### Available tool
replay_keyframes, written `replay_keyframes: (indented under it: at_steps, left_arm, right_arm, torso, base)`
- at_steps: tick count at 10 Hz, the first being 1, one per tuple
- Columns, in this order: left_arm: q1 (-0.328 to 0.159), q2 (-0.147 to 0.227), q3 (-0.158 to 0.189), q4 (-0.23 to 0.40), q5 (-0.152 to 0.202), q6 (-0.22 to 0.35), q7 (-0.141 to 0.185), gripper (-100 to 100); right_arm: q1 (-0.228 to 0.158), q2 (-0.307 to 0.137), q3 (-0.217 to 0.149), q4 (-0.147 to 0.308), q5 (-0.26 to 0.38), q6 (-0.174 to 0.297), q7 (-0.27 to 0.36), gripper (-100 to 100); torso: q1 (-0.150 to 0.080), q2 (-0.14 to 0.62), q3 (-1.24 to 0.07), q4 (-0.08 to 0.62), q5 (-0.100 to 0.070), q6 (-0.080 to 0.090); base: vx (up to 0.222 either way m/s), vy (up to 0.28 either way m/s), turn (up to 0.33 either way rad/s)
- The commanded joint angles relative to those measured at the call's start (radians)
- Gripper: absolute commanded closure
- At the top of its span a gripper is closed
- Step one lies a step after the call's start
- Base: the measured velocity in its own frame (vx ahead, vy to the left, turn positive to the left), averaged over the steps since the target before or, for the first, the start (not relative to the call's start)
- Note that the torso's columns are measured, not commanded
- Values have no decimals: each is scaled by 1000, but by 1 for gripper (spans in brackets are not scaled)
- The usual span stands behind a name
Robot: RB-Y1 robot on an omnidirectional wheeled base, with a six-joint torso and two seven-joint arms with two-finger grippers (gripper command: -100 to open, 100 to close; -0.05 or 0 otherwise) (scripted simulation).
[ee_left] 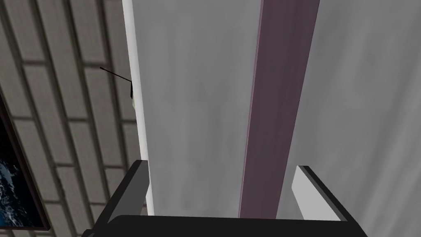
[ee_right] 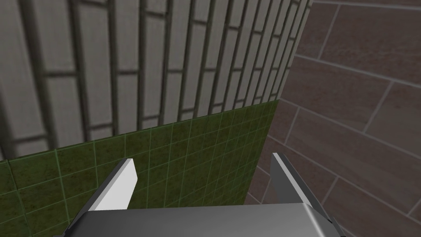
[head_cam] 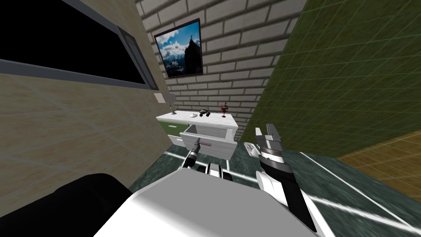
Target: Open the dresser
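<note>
Left gripper [ee_left: 222, 166] has its fingers spread, straddling the long dull-purple bar handle [ee_left: 279, 103] without pinching it (the bar sits nearer one finger). The handle's on the pale grey drawer [head_cam: 213, 143], which sticks out of the white dresser [head_cam: 218, 120]. Right gripper [head_cam: 266, 131] hovers beside the drawer, fingers apart too.

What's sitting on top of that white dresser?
Four things stand on the dresser top: a lamp at one end, then a small white object, a dark object and a red stemmed ornament. Nothing covers them, but they are too small to identify.
</note>
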Motion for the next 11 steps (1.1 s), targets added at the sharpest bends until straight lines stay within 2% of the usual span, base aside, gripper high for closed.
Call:
replay_keyframes:
  at_steps: [1, 4, 5, 6, 11]
  left_arm:
    - [25, 5, -6, -77, -1, 49, 3, -100]
    - [57, 11, -14, -163, -2, 105, 6, -100]
    - [54, 11, -12, -142, -1, 106, 6, -100]
    - [55, 11, -13, -145, -1, 112, 6, 0]
    - [58, 11, -13, -140, -1, 116, 6, 0]
  right_arm:
    - [0, 0, 0, 0, 0, 0, 0, 0]
    - [0, 0, 0, 0, 0, 0, 0, 0]
    - [0, 0, 0, 0, 0, 0, 0, 0]
    - [0, 0, 0, 0, 0, 0, 0, 0]
    - [0, 0, 0, 0, 0, 0, 0, 0]
  torso:
    - [0, 1, 0, 0, 0, 0]
    - [-1, 2, 0, 2, -1, -1]
    - [-2, 4, 1, 4, -3, -1]
    - [-2, 5, 2, 3, -2, -1]
    - [0, 0, 0, -1, 0, 0]
  base:
    - [0, 0, 0]
    - [3, -2, -7]
    - [9, 1, 0]
    - [0, 0, 0]
    - [0, 0, 0]
